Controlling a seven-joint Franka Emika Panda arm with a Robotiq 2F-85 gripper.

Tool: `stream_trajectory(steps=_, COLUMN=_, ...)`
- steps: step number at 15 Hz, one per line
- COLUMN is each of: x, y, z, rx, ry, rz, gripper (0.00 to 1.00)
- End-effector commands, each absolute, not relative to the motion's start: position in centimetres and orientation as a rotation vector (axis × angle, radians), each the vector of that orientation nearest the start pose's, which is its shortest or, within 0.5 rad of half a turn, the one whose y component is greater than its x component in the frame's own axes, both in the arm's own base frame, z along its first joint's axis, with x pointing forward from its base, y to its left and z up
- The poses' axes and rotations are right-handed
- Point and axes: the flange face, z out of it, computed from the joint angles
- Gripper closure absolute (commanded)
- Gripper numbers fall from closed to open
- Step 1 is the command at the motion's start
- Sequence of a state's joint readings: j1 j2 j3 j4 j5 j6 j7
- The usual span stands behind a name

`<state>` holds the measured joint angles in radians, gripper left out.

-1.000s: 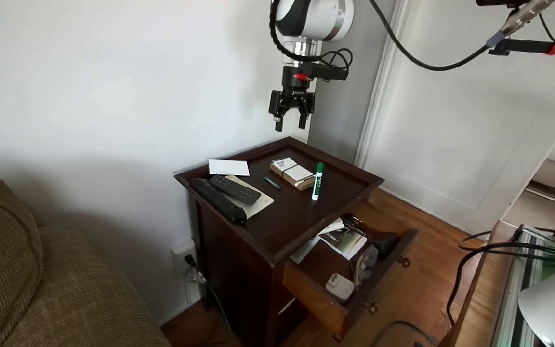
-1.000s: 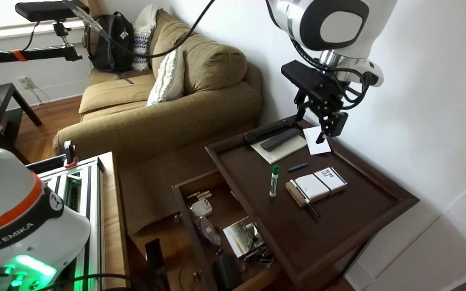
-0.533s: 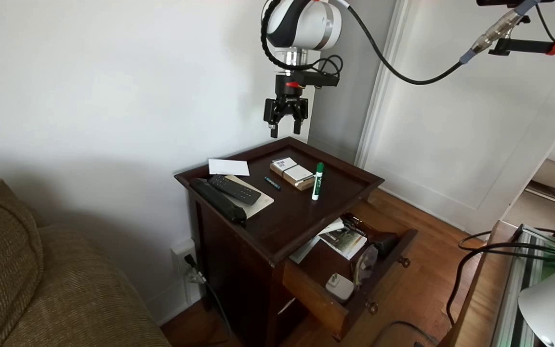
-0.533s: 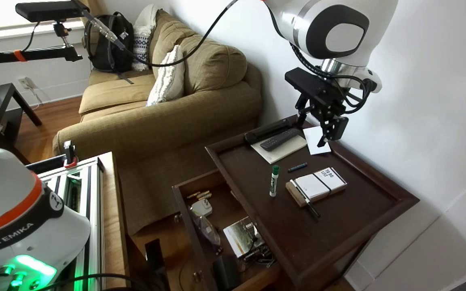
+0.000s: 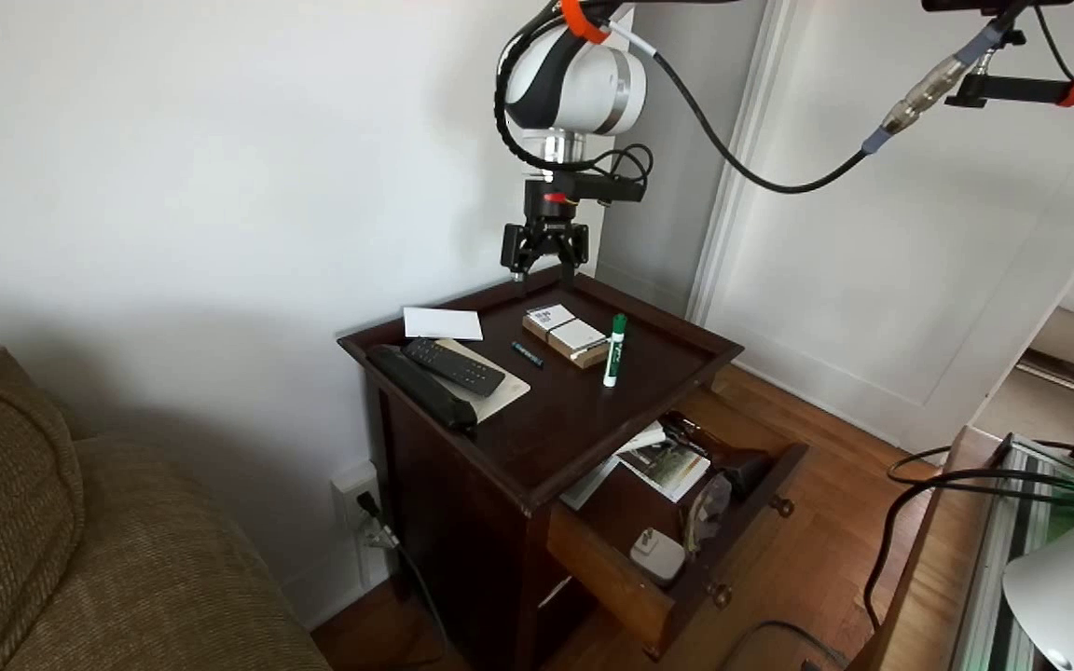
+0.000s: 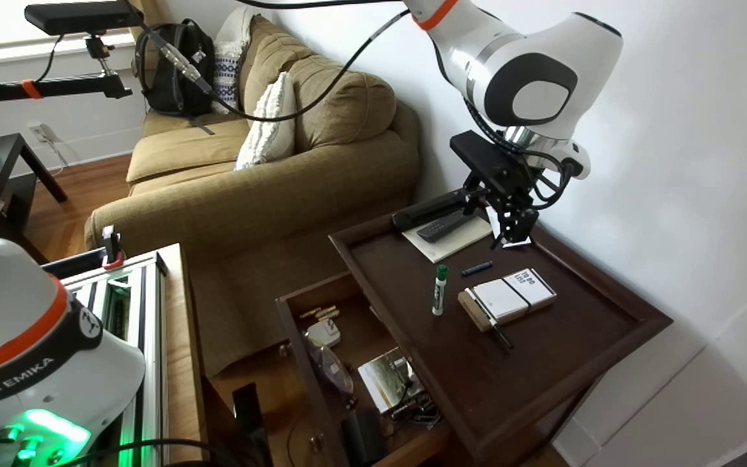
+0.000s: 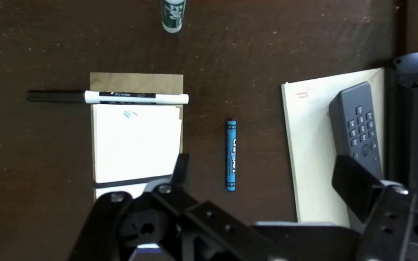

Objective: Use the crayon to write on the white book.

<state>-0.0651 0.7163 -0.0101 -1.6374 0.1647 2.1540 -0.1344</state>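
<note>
The crayon (image 7: 231, 156) is a thin blue stick with a printed label, not green. It lies flat on the dark tabletop, and also shows in both exterior views (image 5: 528, 354) (image 6: 476, 268). A cream-white book (image 7: 303, 145) lies beside it, partly covered by a dark remote (image 7: 357, 123); this book also shows in an exterior view (image 5: 502, 395). My gripper (image 7: 261, 159) is open and empty, its fingers wide apart above the tabletop. In the wrist view the crayon lies between the fingers, ahead of them. The gripper also shows in both exterior views (image 5: 543, 280) (image 6: 484, 227).
A white to-do notepad (image 7: 136, 141) on a brown block bears a black-capped marker (image 7: 136, 98). A green marker (image 5: 613, 352) stands upright near it. A white card (image 5: 442, 323) lies near the wall, a black case (image 5: 425, 387) along the edge. A drawer (image 5: 612, 559) stands open below.
My gripper has come down toward the tabletop, shifting left in an exterior view. It stays open. The things on the table have not moved.
</note>
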Motion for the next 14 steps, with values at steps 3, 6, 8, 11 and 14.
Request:
stream_trajectory(steps=3, x=68.7, y=-4.1, z=14.1, rx=-2.990, ry=0.117, rz=0.338, gripper=0.00)
stream_trajectory(steps=6, x=70.0, y=-3.6, z=13.2, rx=-2.962, ry=0.124, rz=0.342, gripper=0.00)
stream_trajectory(steps=8, x=70.6, y=-3.3, z=12.7, rx=-2.956, ry=0.124, rz=0.383, gripper=0.00)
stream_trajectory(steps=11, x=71.4, y=-3.5, z=12.0, rx=-2.960, ry=0.124, rz=0.422, gripper=0.00)
stream_trajectory(steps=14, x=72.1, y=-3.7, z=11.4, rx=-2.962, ry=0.117, rz=0.431, gripper=0.00)
